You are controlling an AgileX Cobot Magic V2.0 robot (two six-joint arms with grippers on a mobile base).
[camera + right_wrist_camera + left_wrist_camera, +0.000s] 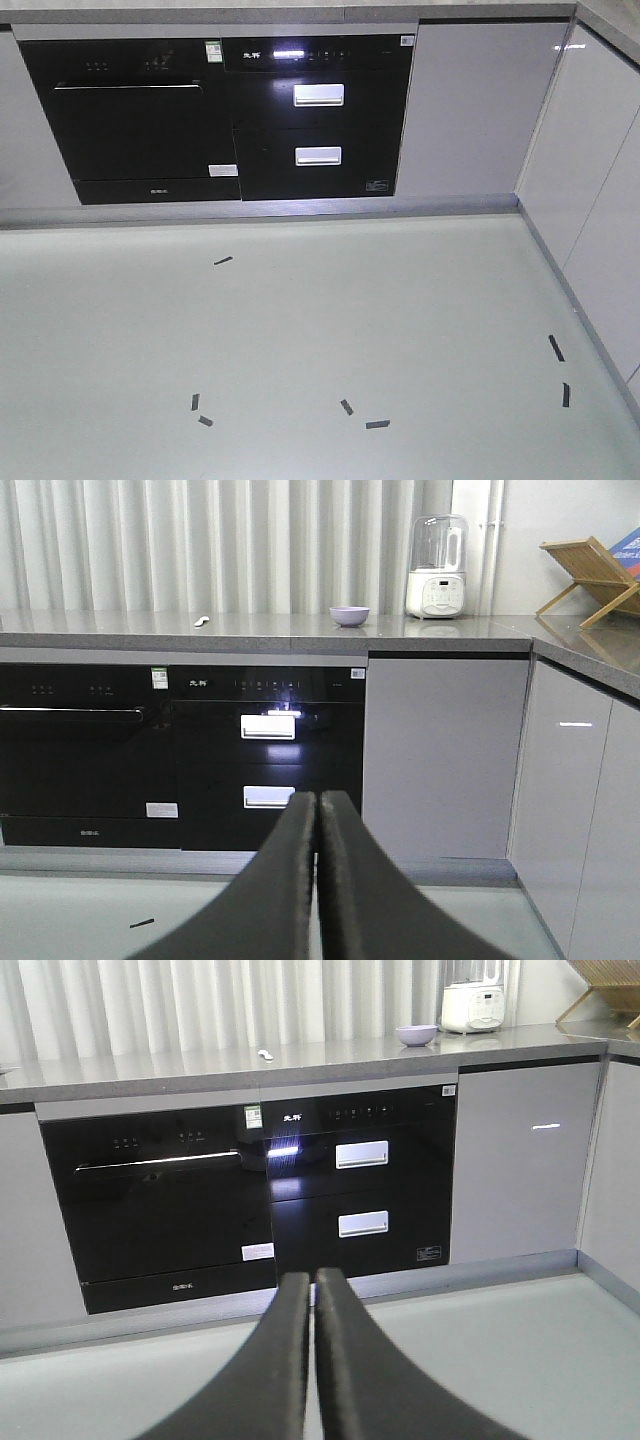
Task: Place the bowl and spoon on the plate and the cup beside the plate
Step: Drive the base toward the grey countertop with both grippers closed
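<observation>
Up on the grey countertop [260,630], the pale-lilac bowl [349,614] sits upright near a white jug-topped appliance [438,568] but apart from it. The whitish spoon [202,621] lies well to the bowl's left, above the black built-in appliances [180,750]. The left gripper [312,1282] and the right gripper [318,800] each have their fingers pressed together with nothing between them, low before the cabinets and well apart from the counter. A wooden rack [590,575] stands on the right-hand counter.

On countertop [270,632], spoon [202,621] left of bowl [349,615], appliance [437,570] right of bowl, rack [590,575] farthest right
</observation>
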